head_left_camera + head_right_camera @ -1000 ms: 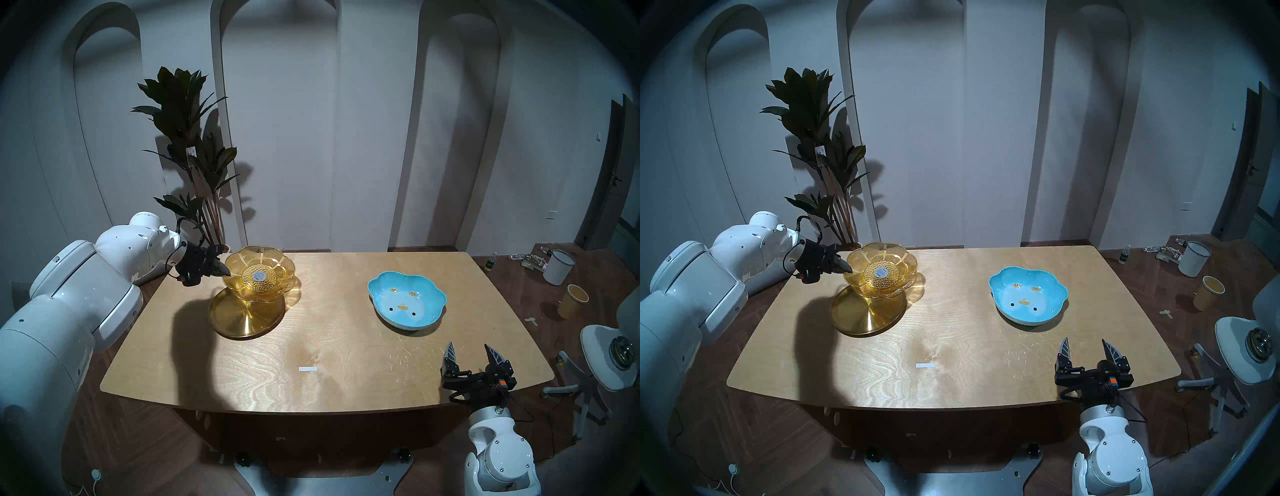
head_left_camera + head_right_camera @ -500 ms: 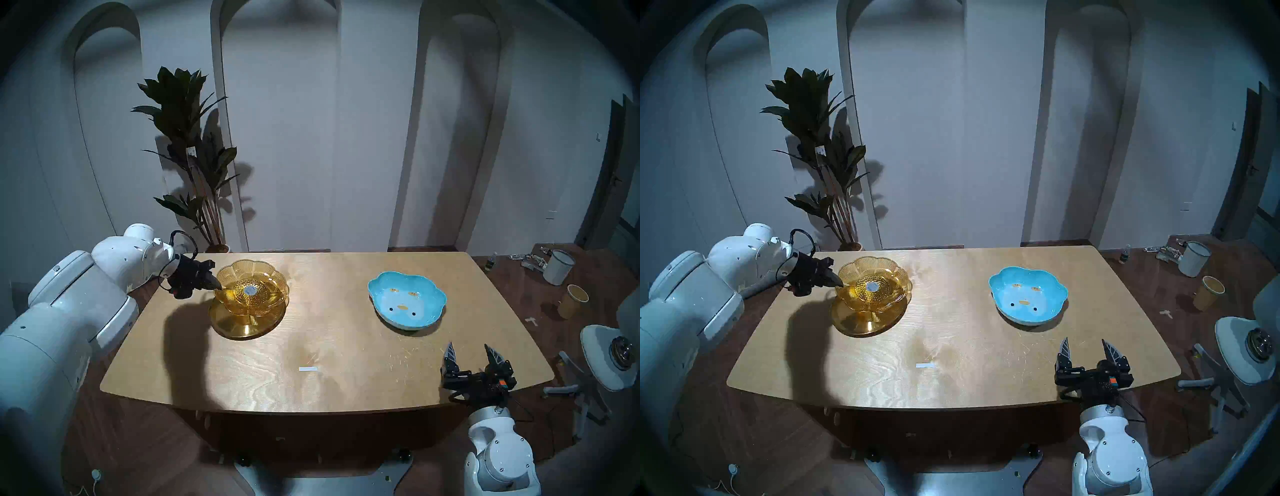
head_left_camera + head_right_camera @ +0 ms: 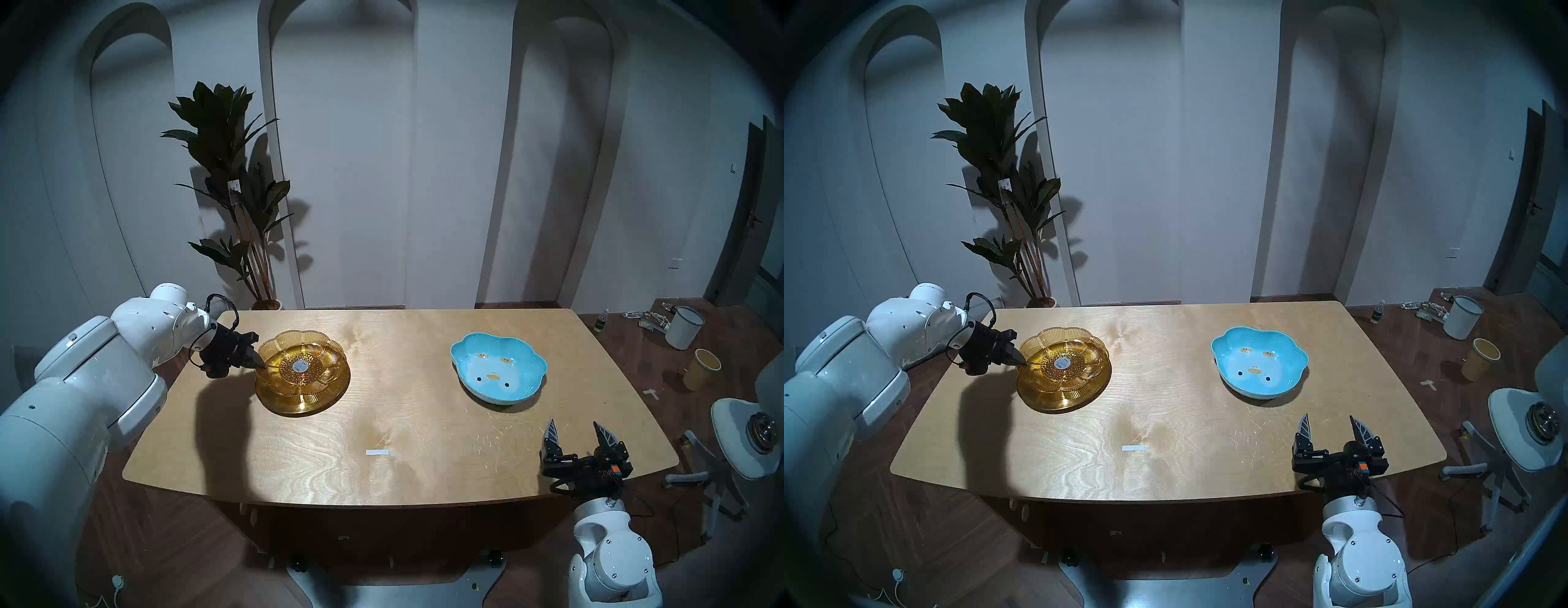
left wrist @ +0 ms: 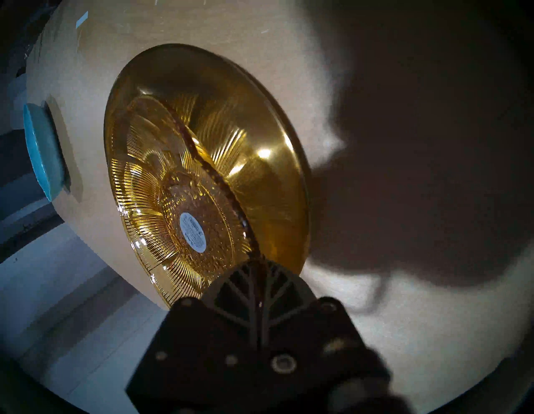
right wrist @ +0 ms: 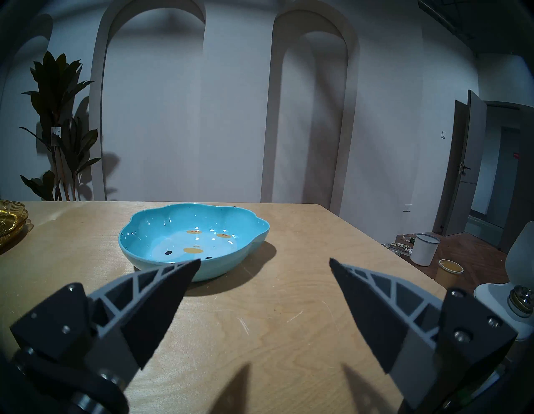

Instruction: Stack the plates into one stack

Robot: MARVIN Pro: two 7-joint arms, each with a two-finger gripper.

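Left gripper (image 3: pixel 259 364) is clamped on the left rim of the amber flower plate (image 3: pixel 314 358); the wrist view shows the rim passing edge-on between the closed fingers (image 4: pixel 245 284). The amber plate sits over the gold metal plate (image 3: pixel 316 403) at far left of the table (image 3: pixel 382 479). It looks nested but slightly off-centre, shifted toward the far-left edge, with more gold showing on the near side. Cannot tell whether its base rests fully flat or the gripped side is a touch raised.

Blue lobed dish (image 3: pixel 498 367) sits alone at far right of the table, well apart from the pair. Right gripper (image 3: pixel 578 435) hangs level over the near right edge, jaws spread wide and empty, near the blue dish but not touching it.

Judged progress: two of three plates together, blue dish not yet moved.

Risks from here:
- If the amber plate is not seated, letting go could make it drop onto the metal, rock, or skate sideways; both surfaces look slick.
- Pulling the fingers out along the rim may drag the amber plate off-centre or tip it.
- The lower finger sits close to the gold rim; a sideways exit could nudge that plate too.
- An off-centre pair leaves a poor seat for the blue dish, whose lobed, sloped wall also looks awkward to pinch.
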